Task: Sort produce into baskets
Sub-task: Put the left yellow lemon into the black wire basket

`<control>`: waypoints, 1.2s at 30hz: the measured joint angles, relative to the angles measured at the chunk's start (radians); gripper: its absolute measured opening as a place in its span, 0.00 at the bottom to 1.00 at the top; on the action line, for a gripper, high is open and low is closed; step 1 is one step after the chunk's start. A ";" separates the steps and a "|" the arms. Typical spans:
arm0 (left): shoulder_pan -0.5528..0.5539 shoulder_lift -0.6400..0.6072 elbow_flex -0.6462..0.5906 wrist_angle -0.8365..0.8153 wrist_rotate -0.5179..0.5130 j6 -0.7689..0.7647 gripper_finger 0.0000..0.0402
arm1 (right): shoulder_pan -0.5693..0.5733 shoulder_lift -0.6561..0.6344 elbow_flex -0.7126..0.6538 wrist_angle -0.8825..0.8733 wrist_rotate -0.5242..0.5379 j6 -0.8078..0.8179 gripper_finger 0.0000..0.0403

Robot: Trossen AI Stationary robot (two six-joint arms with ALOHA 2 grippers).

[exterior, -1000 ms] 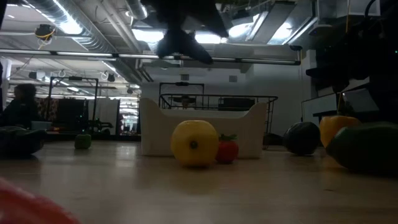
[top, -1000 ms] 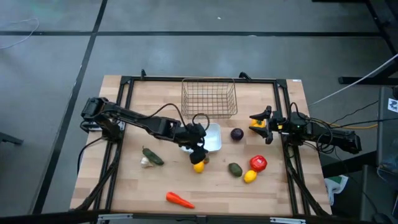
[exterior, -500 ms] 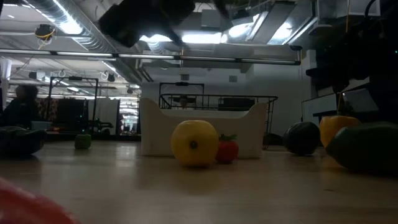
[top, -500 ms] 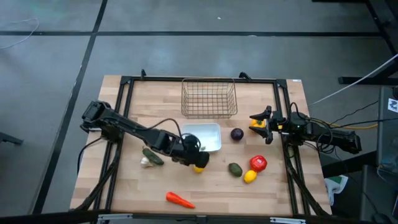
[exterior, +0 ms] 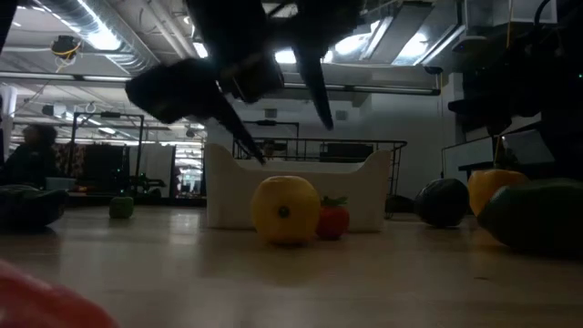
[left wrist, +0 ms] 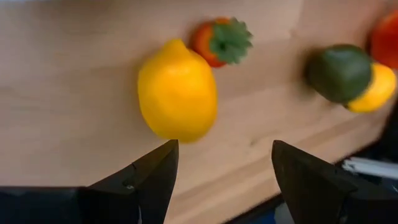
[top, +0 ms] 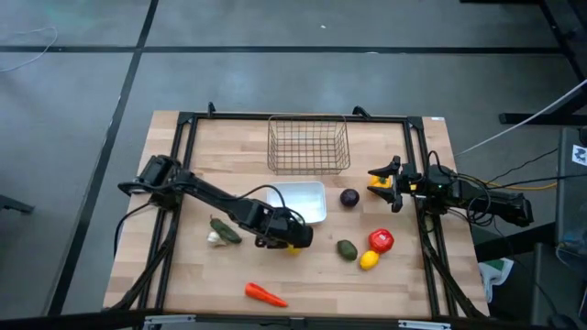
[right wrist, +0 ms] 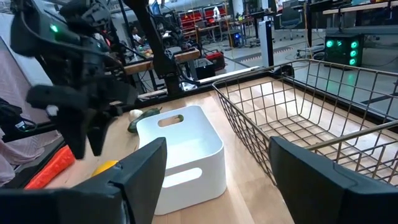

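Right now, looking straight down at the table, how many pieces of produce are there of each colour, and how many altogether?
Yellow: 3 (centre lemon, right lemon, yellow piece)
Red: 2 (tomato, small red fruit)
Green: 2 (avocado, pepper)
Orange: 1 (carrot)
Purple: 1 (ball)
White: 1 (garlic)
Total: 10

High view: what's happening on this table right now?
A two-armed robot is sorting produce. The left gripper, jaws open and empty, hovers over a lemon in front of the white tray, with a small strawberry-like piece beside it. The right gripper waits open near the table's right edge. The wire basket and the tray look empty; everything else lies on the table.
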 joint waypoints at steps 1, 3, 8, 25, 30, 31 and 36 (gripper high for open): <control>0.004 0.006 0.000 -0.001 0.000 0.001 0.63 | 0.000 0.000 0.000 0.000 0.000 0.000 0.70; 0.008 0.014 0.000 0.000 0.000 0.000 0.63 | 0.000 0.000 0.000 -0.001 0.000 0.000 0.70; 0.011 0.039 0.000 -0.003 0.001 -0.007 0.63 | 0.000 0.000 0.000 -0.002 0.000 0.000 0.70; 0.032 0.107 0.000 0.011 -0.023 -0.012 0.63 | 0.000 0.000 0.000 -0.003 0.000 0.000 0.70; 0.045 0.109 0.000 0.011 -0.042 -0.029 0.63 | 0.000 0.000 0.000 -0.003 0.000 0.000 0.70; 0.045 0.109 0.000 0.014 -0.042 -0.034 0.63 | 0.000 0.000 0.000 -0.004 0.000 0.000 0.70; 0.040 0.109 0.000 0.031 -0.042 -0.097 0.63 | 0.000 0.000 0.000 -0.004 0.000 0.000 0.70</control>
